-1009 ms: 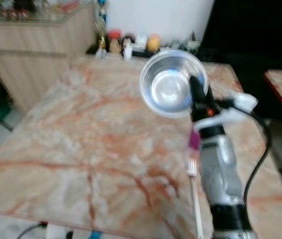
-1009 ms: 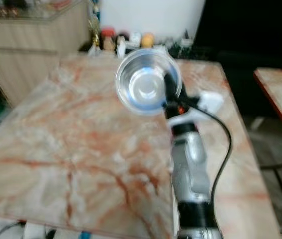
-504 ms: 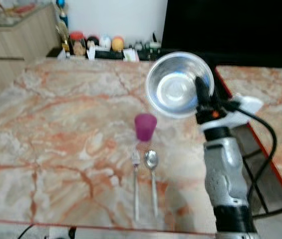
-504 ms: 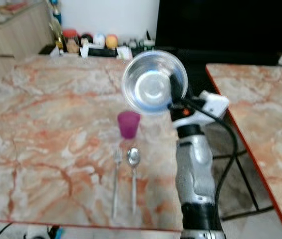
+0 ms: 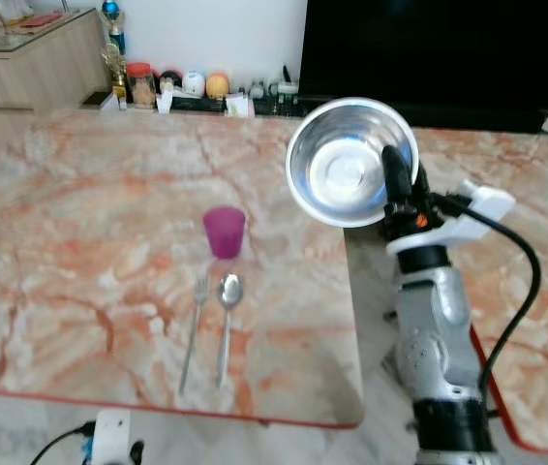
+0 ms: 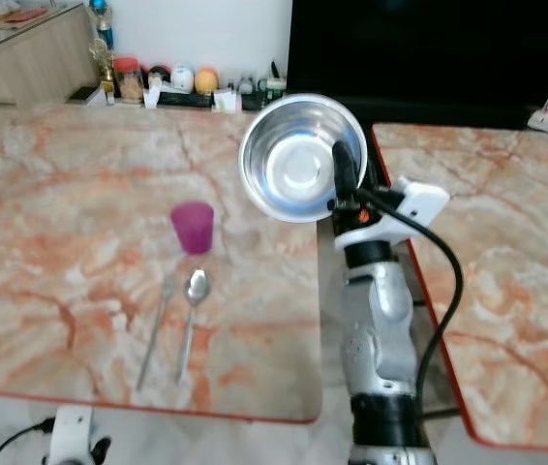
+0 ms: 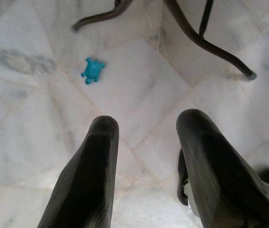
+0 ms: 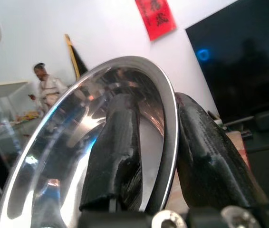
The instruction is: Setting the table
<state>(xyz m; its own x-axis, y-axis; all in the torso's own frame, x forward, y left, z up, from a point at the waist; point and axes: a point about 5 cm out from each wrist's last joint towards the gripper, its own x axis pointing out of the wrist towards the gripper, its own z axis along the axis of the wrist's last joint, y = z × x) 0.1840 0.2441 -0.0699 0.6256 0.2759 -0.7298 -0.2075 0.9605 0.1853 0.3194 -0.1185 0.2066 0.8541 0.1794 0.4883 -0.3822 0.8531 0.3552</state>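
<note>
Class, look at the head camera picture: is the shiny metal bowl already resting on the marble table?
No: the right gripper holds the shiny metal bowl by its rim, raised above the marble table.

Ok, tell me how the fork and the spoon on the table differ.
The fork ends in thin tines, while the spoon ends in a rounded oval bowl. The fork lies on the robot's left of the pair, the spoon on its right. The fork's handle reaches slightly nearer the table edge than the spoon's. Both are silver, lie flat side by side, heads toward the purple cup.
</note>
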